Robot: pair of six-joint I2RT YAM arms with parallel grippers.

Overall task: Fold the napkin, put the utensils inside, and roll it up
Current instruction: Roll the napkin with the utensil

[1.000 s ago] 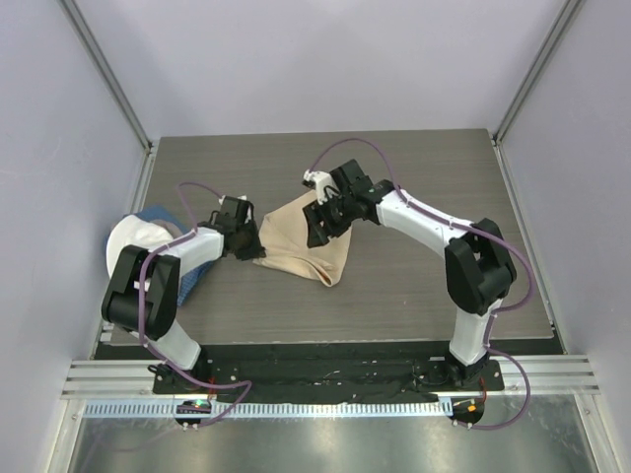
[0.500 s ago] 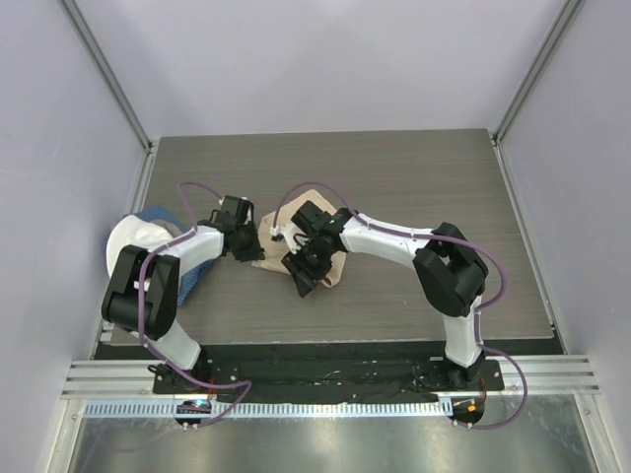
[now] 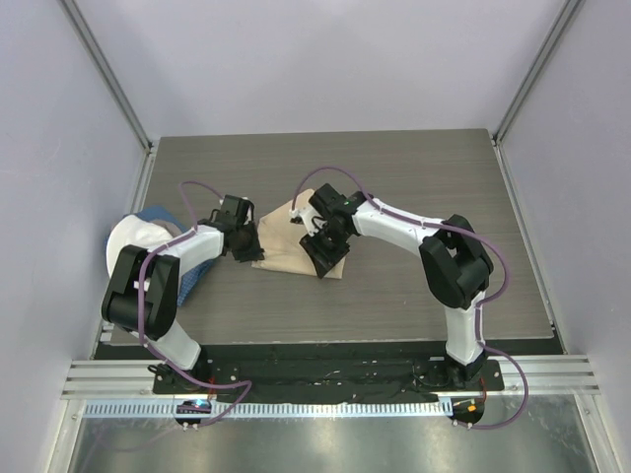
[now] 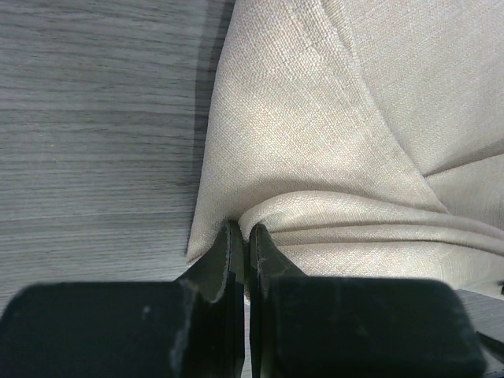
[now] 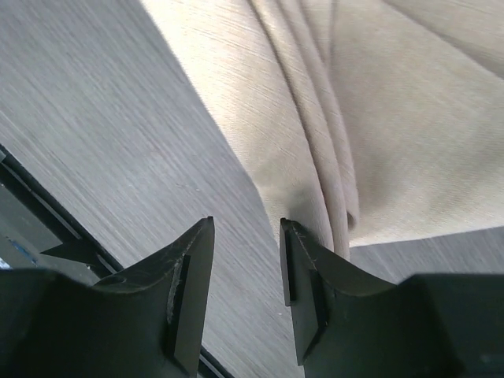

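The beige napkin point(image 3: 281, 246) lies folded on the grey table, left of the middle. My left gripper point(image 3: 252, 248) is at its left edge; in the left wrist view the jaws point(image 4: 244, 230) are shut on a fold of the napkin point(image 4: 331, 118). My right gripper point(image 3: 325, 260) hovers over the napkin's near right corner. In the right wrist view it point(image 5: 246, 228) is open and empty, with the napkin's layered edge point(image 5: 378, 118) just beyond the right finger. The orange utensils are out of view.
A blue cloth point(image 3: 158, 214) and a white rounded object point(image 3: 128, 241) sit at the table's left edge, behind my left arm. The table's dark front border point(image 5: 31, 228) shows in the right wrist view. Walls enclose the table on three sides.
My right gripper swept the napkin's far corner toward the near left, folding the cloth smaller, then opened and drew back to the right. My left gripper stayed shut on the left edge.
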